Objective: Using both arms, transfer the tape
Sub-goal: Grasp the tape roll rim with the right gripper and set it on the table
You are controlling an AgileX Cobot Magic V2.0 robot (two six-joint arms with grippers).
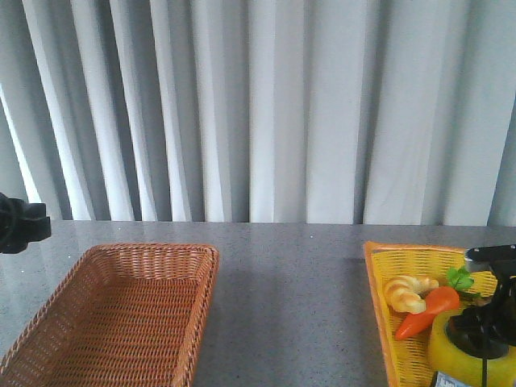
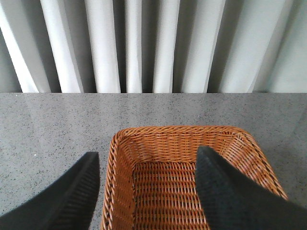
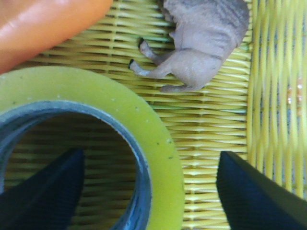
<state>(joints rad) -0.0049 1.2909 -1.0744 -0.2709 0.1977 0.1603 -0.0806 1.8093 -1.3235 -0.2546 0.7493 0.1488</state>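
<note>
Tape (image 1: pixel 468 355) beside carrot (image 1: pixel 427 313), croissant (image 1: pixel 407 292)

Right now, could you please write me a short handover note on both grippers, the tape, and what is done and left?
Left gripper: open, holding nothing, above the near end of the brown wicker basket.
Right gripper: open, straddling the wall of the tape, one finger inside the core, one outside; not yet closed.
The tape lies flat in the yellow basket on the right, beside the toy carrot and a croissant-shaped toy.
Done: right arm positioned at the roll.
Left: grip, lift, pass to the left gripper.
</note>
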